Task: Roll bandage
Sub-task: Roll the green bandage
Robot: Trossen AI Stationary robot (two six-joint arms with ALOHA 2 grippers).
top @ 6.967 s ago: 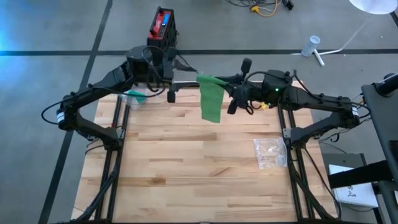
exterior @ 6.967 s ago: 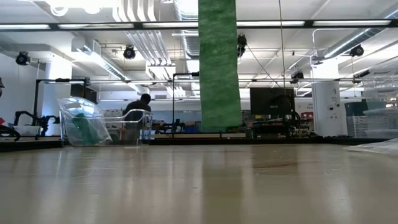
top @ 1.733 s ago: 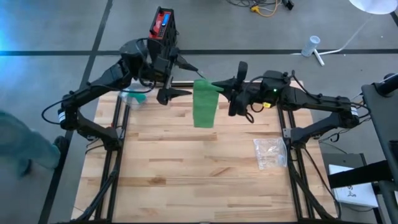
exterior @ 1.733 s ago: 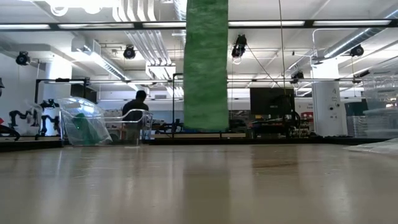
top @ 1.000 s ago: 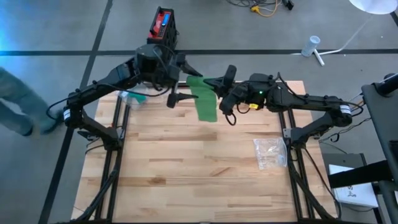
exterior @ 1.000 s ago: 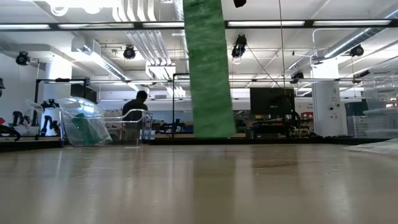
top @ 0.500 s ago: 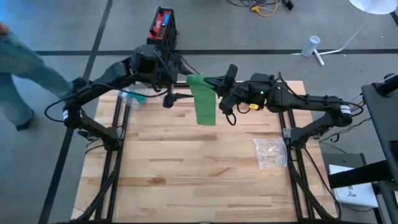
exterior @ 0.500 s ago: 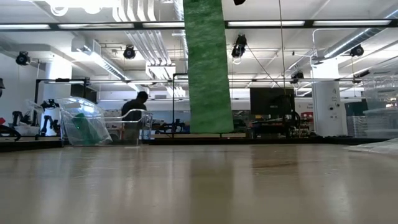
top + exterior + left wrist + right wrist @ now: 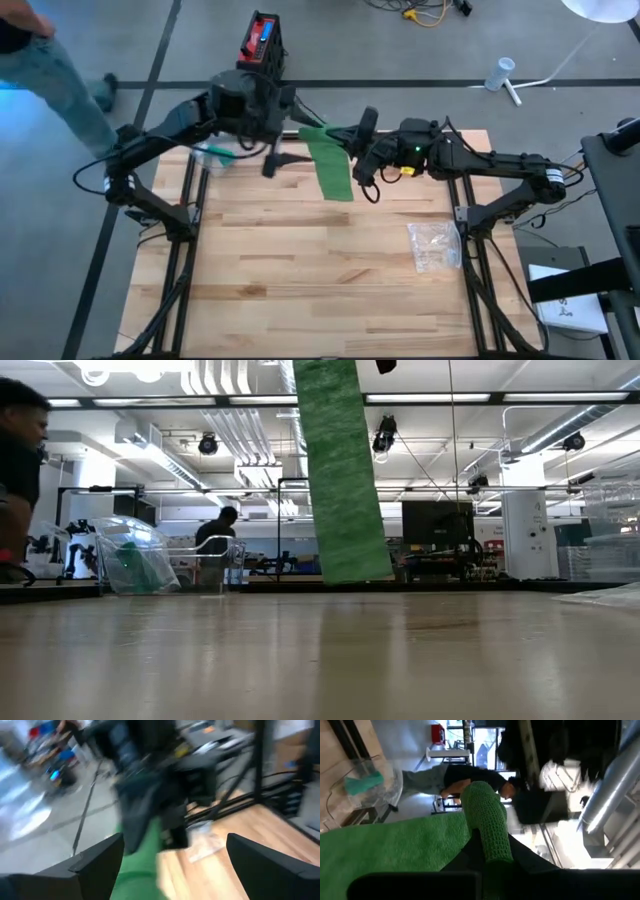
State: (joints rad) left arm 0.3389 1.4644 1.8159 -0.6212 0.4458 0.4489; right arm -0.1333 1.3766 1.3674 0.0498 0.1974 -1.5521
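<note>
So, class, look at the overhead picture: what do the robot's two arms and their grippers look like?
Both the left arm and the right arm are dark, slim and jointed, with black cables looping along them. The right arm carries a small green light and a yellow patch near its wrist. The left gripper and right gripper have two dark, flat fingers each.

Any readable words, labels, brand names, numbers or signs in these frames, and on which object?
None can be read.
Red and black case on the floor: blue label, too small to read.
White sheet at the right edge: print too small to read.
Green bandage: no print.
</note>
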